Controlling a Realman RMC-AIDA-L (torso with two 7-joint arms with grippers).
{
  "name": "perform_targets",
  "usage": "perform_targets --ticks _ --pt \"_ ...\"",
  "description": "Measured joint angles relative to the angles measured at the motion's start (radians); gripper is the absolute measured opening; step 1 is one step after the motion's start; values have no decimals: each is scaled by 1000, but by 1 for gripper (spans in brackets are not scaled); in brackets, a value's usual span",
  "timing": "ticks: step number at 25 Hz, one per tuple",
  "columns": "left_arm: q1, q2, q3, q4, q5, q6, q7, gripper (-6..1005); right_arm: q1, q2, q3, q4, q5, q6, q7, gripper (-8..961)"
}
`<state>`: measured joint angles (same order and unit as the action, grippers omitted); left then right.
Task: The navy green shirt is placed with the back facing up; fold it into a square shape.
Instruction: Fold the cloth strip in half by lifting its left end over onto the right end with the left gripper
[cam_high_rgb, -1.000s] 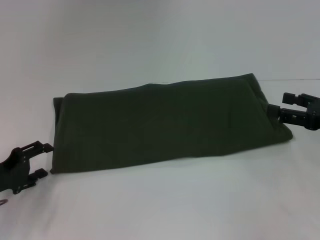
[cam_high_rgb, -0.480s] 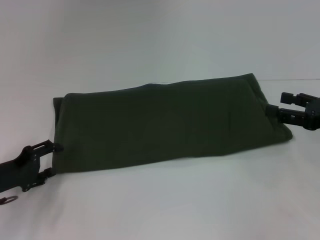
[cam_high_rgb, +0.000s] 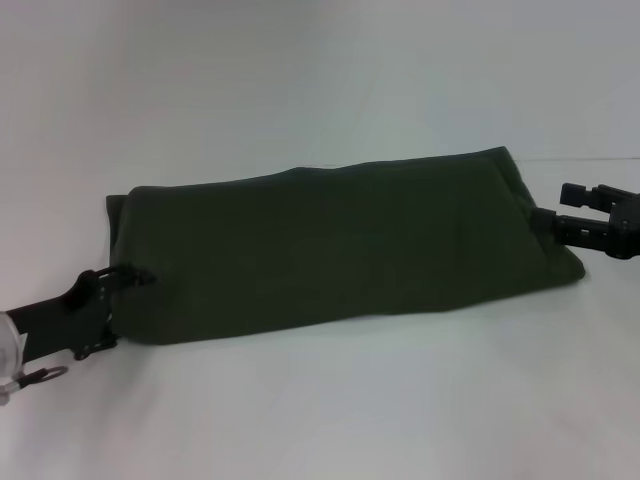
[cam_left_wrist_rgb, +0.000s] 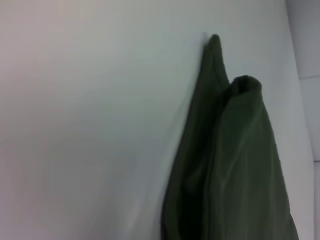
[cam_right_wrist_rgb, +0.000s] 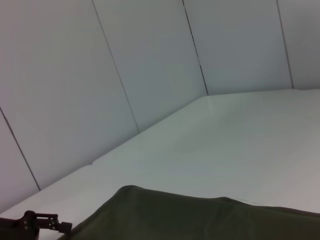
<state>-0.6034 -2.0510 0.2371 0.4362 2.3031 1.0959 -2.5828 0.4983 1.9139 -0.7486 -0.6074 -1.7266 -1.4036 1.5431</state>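
— What can't you make out?

— My left claw (cam_high_rgb: 128, 300) first. In the head view its upper finger lies over the near left corner of the shirt (cam_high_rgb: 330, 245) and the lower finger sits at the hem, but dark metal against dark cloth hides whether they have met. I cannot tell if they are spread or pressed on the fabric. My own wrist view shows none of my fingers, only cloth, and the arm behind the claw is cut off at the picture's edge.

— And the other one?

— My right claw (cam_high_rgb: 562, 208) is at the far right end of the shirt. Its fingers stand apart, one above the other. The lower one touches the cloth's edge; its tip is lost against the fabric. The upper one is clear of it, over bare table (cam_high_rgb: 320, 420).

— How does the shirt look?

— A long, plain, dark olive band, folded lengthwise, lying across the white table from left to right, the right end farther from me. No lettering shows. The left wrist view shows its layers doubled, with a rolled fold and a pointed corner lying on the table.
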Motion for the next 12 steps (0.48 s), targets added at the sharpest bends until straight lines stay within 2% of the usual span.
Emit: perform_targets --ticks 12 --pt "-15 0 24 -12 1 -25 -1 702 -3 0 9 0 0 -2 0 908"
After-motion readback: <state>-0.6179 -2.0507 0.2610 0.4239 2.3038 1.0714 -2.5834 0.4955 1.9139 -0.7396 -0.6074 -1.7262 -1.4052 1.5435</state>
